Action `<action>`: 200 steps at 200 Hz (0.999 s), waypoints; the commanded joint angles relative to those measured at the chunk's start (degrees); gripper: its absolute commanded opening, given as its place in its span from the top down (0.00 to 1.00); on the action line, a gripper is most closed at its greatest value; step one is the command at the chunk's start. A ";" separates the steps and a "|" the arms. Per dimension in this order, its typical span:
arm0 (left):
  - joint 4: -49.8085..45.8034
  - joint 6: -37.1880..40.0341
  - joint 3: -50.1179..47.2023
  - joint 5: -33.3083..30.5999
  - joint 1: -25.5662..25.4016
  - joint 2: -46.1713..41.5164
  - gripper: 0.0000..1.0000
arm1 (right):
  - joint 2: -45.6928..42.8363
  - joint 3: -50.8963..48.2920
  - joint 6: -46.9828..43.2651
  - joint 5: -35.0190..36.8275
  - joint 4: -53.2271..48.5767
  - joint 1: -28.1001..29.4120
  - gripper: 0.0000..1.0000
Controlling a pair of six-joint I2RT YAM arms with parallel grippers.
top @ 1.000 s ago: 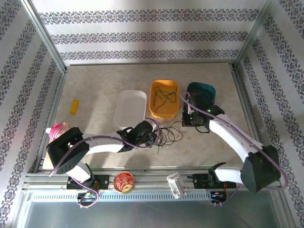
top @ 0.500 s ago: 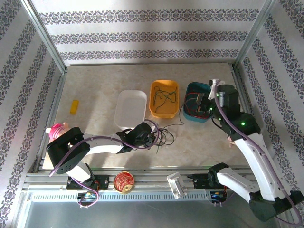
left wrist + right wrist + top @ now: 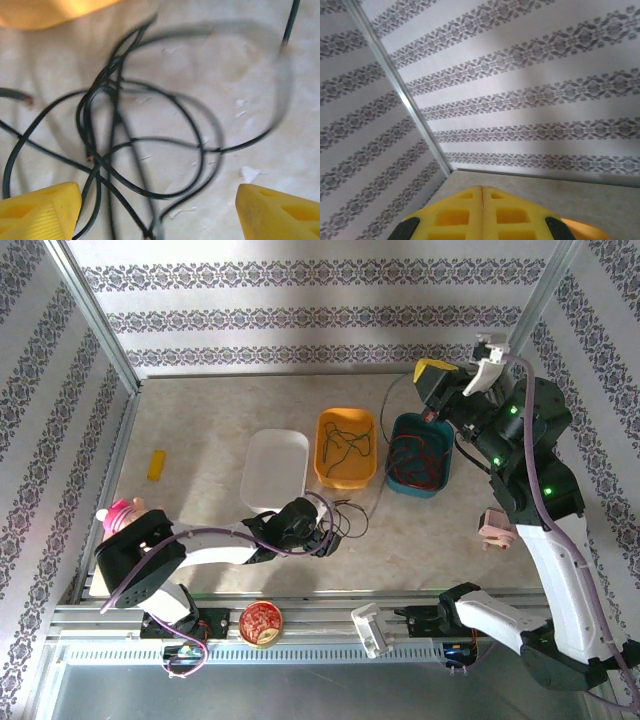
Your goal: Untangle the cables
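Hovering low over the counter (image 3: 200, 420), left gripper (image 3: 159, 205) is spread wide astride the black cable tangle (image 3: 348, 521) lying just in front of the orange bin (image 3: 321, 445), more cables (image 3: 345, 452) sit in it and the teal bin (image 3: 418, 490), right gripper (image 3: 482, 194) is raised near the back wall, pressed together.

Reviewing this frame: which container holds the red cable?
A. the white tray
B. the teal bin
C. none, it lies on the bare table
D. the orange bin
B: in the top view the red cable lies coiled inside the teal bin, while the orange bin beside it holds dark strands.
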 commanded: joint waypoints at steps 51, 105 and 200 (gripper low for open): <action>1.48 10.52 13.05 4.59 0.23 -9.05 0.15 | 2.50 -6.34 4.58 -4.36 -0.63 5.74 1.00; 12.01 10.38 16.87 4.27 0.58 -5.34 0.12 | 2.90 -7.75 6.55 -8.05 0.10 8.12 1.00; 16.22 8.97 16.66 -3.32 1.27 -9.67 1.00 | 1.23 -12.35 6.36 -4.71 -0.90 11.00 1.00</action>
